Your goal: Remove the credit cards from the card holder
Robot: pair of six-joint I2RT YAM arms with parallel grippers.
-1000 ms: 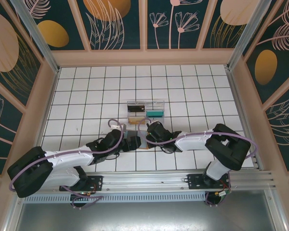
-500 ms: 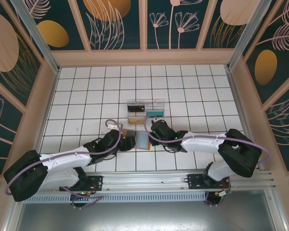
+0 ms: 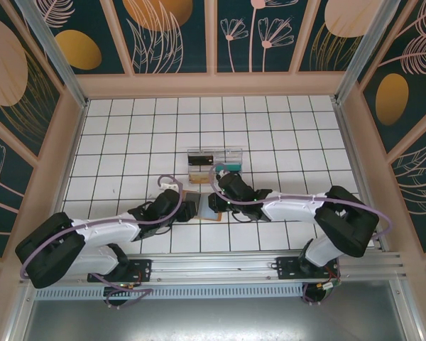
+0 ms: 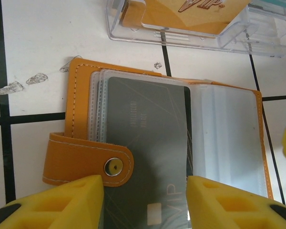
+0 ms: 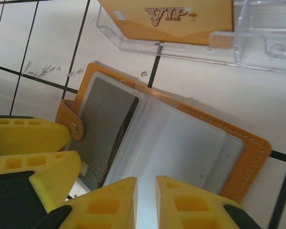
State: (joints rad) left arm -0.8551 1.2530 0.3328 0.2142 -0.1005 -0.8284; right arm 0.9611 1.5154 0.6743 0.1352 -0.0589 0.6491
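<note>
Over card holder (image 4: 224, 138), left claw (image 4: 144, 195) half-open

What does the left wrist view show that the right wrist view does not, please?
Left wrist: a teal item in the tray, and the left pincer open, framing the grey card. Right wrist: the full VIP lettering on the gold card, and the right pincer over the clear sleeves. Both: the open holder, grey card, tray and gold card.

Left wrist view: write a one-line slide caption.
Open orange card holder, grey VIP card sleeved inside, left gripper straddling its near edge.
</note>
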